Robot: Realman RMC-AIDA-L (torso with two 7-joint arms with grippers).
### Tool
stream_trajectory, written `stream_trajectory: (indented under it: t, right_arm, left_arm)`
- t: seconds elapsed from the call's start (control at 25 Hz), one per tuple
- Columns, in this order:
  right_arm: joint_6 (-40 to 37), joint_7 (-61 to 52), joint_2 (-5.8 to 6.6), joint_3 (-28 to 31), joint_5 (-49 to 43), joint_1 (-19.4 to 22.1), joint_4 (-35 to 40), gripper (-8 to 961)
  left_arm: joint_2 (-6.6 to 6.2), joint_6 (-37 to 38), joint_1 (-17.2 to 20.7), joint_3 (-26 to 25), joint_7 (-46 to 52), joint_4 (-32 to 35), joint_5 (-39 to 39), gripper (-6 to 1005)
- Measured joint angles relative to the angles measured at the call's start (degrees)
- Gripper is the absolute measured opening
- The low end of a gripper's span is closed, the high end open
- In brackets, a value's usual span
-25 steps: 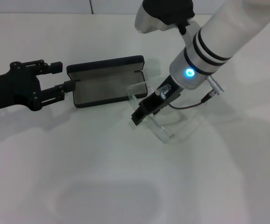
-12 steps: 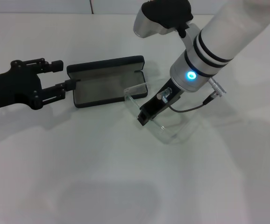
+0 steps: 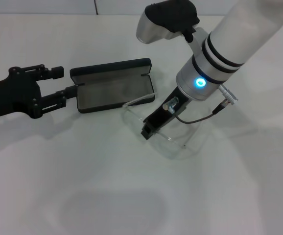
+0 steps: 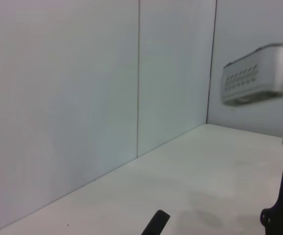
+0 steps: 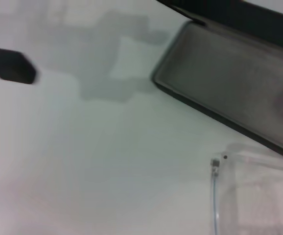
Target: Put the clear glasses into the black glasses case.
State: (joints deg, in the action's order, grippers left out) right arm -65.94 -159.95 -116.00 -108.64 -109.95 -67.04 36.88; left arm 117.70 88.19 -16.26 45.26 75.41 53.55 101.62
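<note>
The black glasses case (image 3: 113, 86) lies open on the white table, grey lining up; the right wrist view also shows the case (image 5: 229, 83). The clear glasses (image 3: 170, 139) sit just in front of the case's right end, one thin arm (image 3: 139, 101) reaching toward its rim, and the glasses (image 5: 259, 196) show in the right wrist view too. My right gripper (image 3: 150, 127) points down and is shut on the glasses' frame. My left gripper (image 3: 62, 84) is open at the case's left end, its lower finger (image 3: 68, 92) well above the case edge.
The white table (image 3: 82, 186) spreads around the case. A white wall with a vertical seam (image 4: 138, 78) stands behind the table. The right arm's grey wrist housing (image 3: 166, 19) hangs over the area behind the case.
My right gripper has shifted a little toward the table's front with the glasses, and their thin arm has dropped away from the case lid. The left arm has barely moved.
</note>
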Motion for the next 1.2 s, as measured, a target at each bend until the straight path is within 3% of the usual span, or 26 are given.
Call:
stream_trajectory:
  t: [0.32, 0.44, 0.68, 0.92, 1.08, 1.2]
  right_arm:
    - [-8.0, -1.1, -0.08, 12.0, -11.9, 10.6, 19.8, 128]
    - [-9.4, -1.2, 0.06, 13.7, -12.9, 13.1, 23.6, 113]
    - [-9.2, 2.8, 0.15, 18.0, -13.1, 22.8, 38.2, 85]
    - [-10.8, 9.3, 0.21, 23.9, -7.1, 30.4, 48.3, 65]
    - [-12.6, 19.5, 0.28, 29.6, 4.6, 34.4, 47.6, 65]
    - [-14.4, 31.6, 0.33, 33.1, 15.3, 37.0, 42.7, 65]
  left_arm:
    - [-0.10, 0.6, 1.0, -1.5, 0.0, 0.1, -1.1, 531]
    - [-0.19, 0.6, 1.2, -1.6, 0.0, 0.2, -2.1, 530]
    - [-0.55, 0.6, 2.6, -2.5, 0.0, 0.2, -8.2, 528]
    - [-0.38, 1.7, 2.7, -3.5, 0.0, 0.2, -10.3, 525]
    - [0.10, 3.0, 2.0, -4.5, 0.4, 0.2, -12.3, 523]
    - [0.22, 4.2, 1.4, -4.5, 0.9, 0.2, -15.8, 522]
